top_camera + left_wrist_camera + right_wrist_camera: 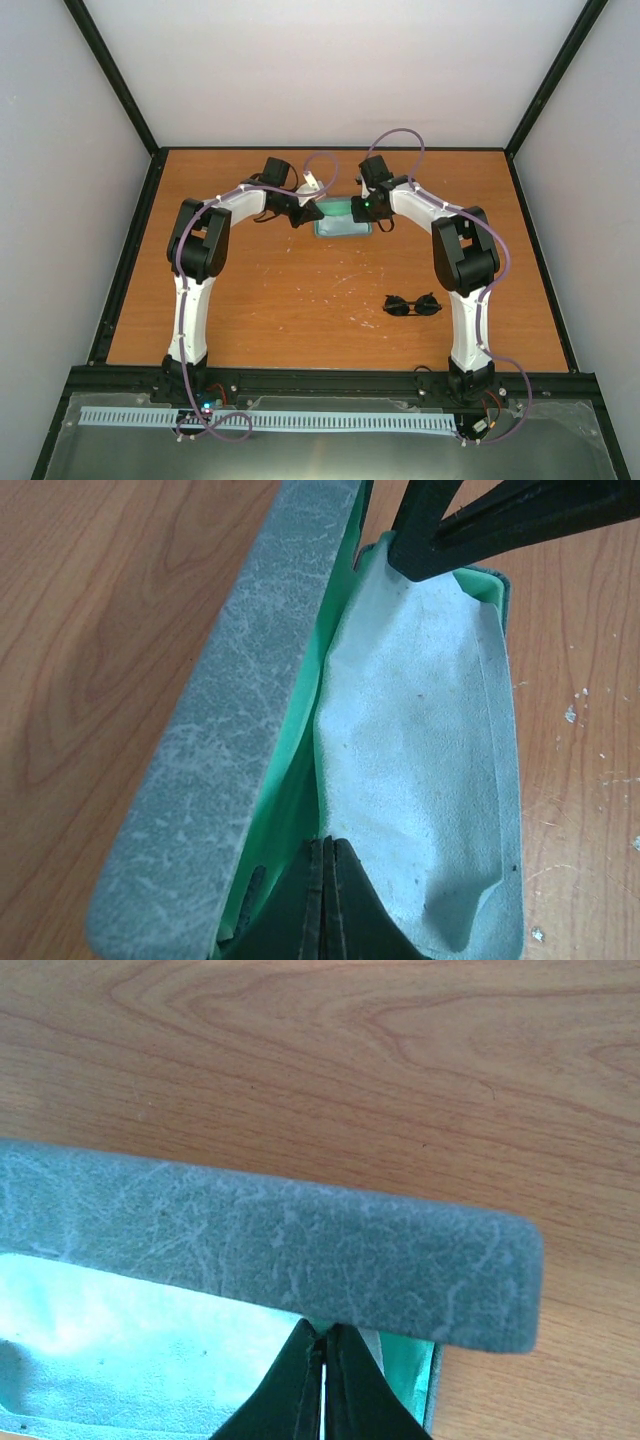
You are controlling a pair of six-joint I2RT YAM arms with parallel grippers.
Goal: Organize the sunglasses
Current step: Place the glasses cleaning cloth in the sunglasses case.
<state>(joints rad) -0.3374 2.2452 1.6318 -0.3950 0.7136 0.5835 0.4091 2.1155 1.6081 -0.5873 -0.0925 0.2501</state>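
The sunglasses (412, 305), a small black pair with round dark lenses, lie on the table in front of the right arm, away from both grippers. The grey-blue case (345, 228) lies open at the middle back, with its lid (220, 750) raised and the pale blue cloth (420, 740) in the green-lined tray. My left gripper (313, 212) is at the case's left end, its jaws (330, 842) shut on the cloth's edge. My right gripper (366, 212) is at the right end, shut (323, 1335) on the cloth's edge.
The wooden table (300, 290) is bounded by a black frame and grey walls. The right gripper's fingers (470, 520) cross the far end of the case in the left wrist view.
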